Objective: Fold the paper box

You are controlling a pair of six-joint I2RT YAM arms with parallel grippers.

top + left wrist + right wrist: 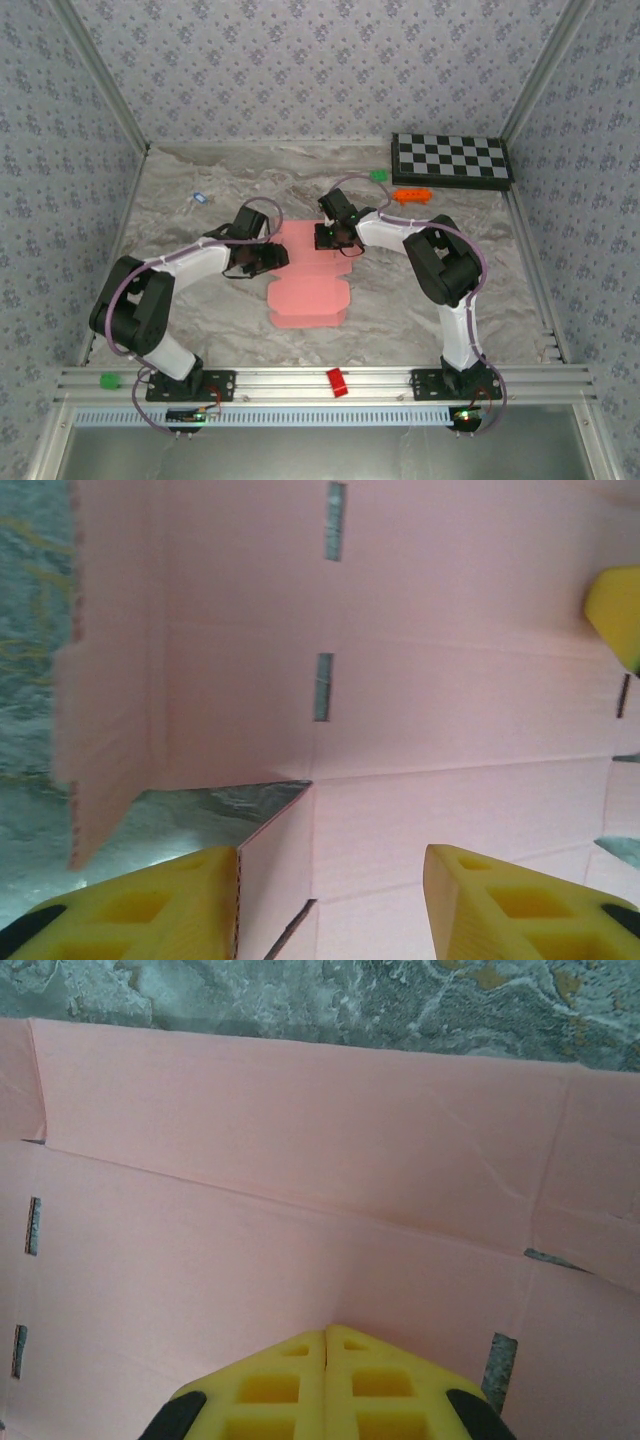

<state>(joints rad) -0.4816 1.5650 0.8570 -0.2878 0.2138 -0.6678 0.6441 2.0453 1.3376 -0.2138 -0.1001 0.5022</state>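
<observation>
Starting at the left: a small green block sits on the near rail, and a tiny blue and white thing lies further back on the marbled surface; it's too small to make out.

The left hand reaches in to the left edge of the paper box. From its wrist cam, the left hand is spread wide, with the yellow fingers well apart and pink card between them. One flap stands up just beside the inner side of the left-side finger. I can't tell if they actually touch.

The paper box itself is a flat pink die-cut sheet with creases and a couple of narrow slots. It lies mid-surface between the two arms, and the near end looks flat. A red block rests on the rail in front of it.

The right hand comes in at the far right part of the sheet. On its own cam the right hand has both fingers pressed together, tip down over the pink card, and I can't see anything pinched between them. One panel along the far edge looks tilted up a bit.

Off to the right at the back there's a small green piece, an orange toy, and a checkerboard in the far corner.
</observation>
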